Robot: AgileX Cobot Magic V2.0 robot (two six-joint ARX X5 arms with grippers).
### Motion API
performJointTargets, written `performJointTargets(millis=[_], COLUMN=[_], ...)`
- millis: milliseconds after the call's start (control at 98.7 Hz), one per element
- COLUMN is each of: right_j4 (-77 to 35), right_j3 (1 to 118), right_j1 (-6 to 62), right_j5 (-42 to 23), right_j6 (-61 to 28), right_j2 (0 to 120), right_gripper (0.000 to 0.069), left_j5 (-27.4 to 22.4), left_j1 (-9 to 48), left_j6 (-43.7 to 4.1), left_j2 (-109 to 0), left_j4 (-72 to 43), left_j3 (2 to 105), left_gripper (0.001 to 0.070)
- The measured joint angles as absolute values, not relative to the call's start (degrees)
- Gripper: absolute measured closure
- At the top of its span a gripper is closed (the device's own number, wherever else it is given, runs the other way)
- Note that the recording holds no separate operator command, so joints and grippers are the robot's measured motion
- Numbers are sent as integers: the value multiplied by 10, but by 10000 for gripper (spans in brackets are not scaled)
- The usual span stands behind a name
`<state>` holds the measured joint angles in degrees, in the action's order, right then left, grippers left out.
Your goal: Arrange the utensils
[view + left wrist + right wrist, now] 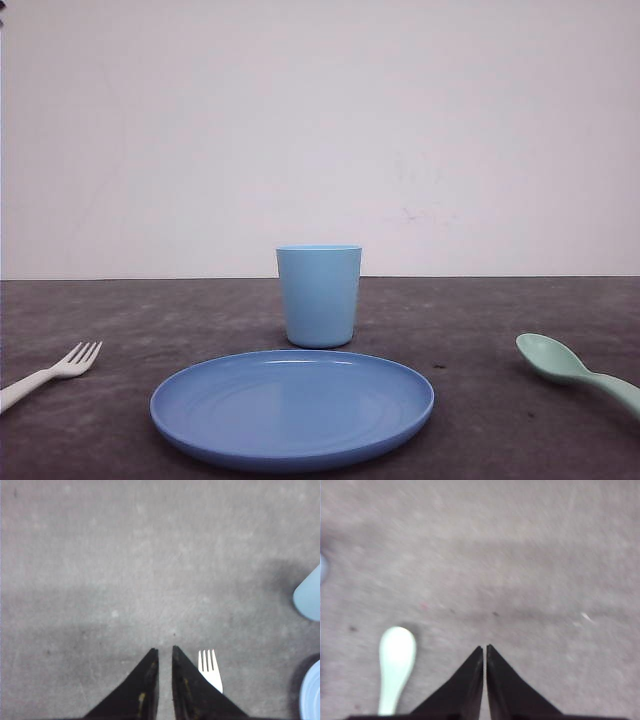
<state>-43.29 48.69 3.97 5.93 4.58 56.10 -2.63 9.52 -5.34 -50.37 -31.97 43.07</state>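
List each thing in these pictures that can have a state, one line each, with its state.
Small white plastic fork: lying flat on the table, ungrasped.
Mint-green plastic spoon: lying flat, bowl up, ungrasped.
Light blue plastic cup: upright.
Round blue plastic plate: flat, bare.
Left claw: shut, holding nothing.
Right claw: shut, holding nothing.

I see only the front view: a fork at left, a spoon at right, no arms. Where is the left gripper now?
Observer: The left gripper is above the table, beside the white fork, not touching it.
Operator: Is it open?
Observer: Its jaws are almost together, with only a narrow slit and nothing between them.
Operator: And the right one?
Observer: The right gripper is also nearly closed and empty; the mint-green spoon lies beside it.
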Motion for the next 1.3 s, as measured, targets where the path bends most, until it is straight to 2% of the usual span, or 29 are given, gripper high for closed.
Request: performJointTargets(millis=[223,284,344,415,517,567,618,699,831,1134,1297], right_j4=[-435,-435,-436,-436,-437,-439,-441,-441,-441,-441,-440], right_j3=[487,487,487,487,487,487,487,487,487,487,487], right_j1=[40,40,40,40,40,40,40,40,40,40,40], right_j5=[58,58,58,58,58,58,58,58,58,58,58], right_j6=[43,42,39,38,38,38,38,36,33,32,32], right_j2=[564,564,564,564,564,564,564,564,564,564,564], right_gripper=[680,652,563,397,161,92,55,34,26,25,25], left_j5=[-25,-25,-25,-25,-25,-25,-27,-38,-63,-61,-42], left_j1=[95,95,95,95,95,95,95,96,111,203,249], left_j6=[-53,-53,-53,-53,-53,-53,-54,-61,-79,-126,-141], left_j2=[-503,-503,-503,-503,-503,-503,-503,-503,-510,-601,-671], left_j4=[-320,-320,-320,-322,-326,-326,-326,-326,-326,-332,-333], left_j3=[431,431,431,431,431,431,431,431,431,431,431], left_gripper=[686,684,680,629,424,325,265,227,213,213,244])
